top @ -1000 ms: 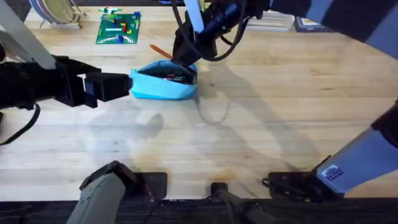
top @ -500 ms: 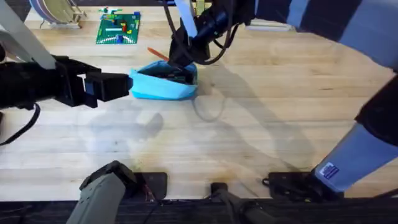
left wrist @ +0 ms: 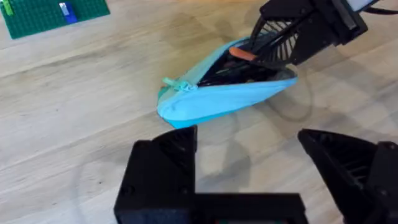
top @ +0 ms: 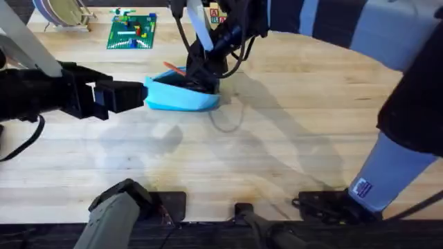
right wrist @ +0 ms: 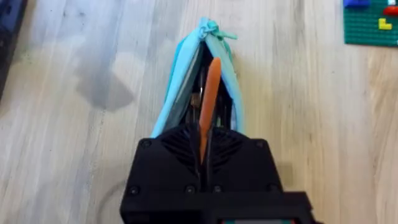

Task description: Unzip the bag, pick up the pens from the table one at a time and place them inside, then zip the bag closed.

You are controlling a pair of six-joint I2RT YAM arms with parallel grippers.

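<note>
While bag [top: 181,95] gapes, one orange pen [right wrist: 208,106], perhaps others inside.

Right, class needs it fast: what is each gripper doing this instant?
Left gripper: fingers open, holding nothing, beside the bag.
Right gripper: shut on the orange pen, over the open bag.

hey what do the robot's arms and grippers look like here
Both grippers are matte black and blocky: the left gripper has square-edged fingers, and the right gripper has ribbed, fan-like housings. The arm links are pale blue-grey; the right arm carries a small blue-and-white sticker, and black cables loop beside its wrist.
</note>
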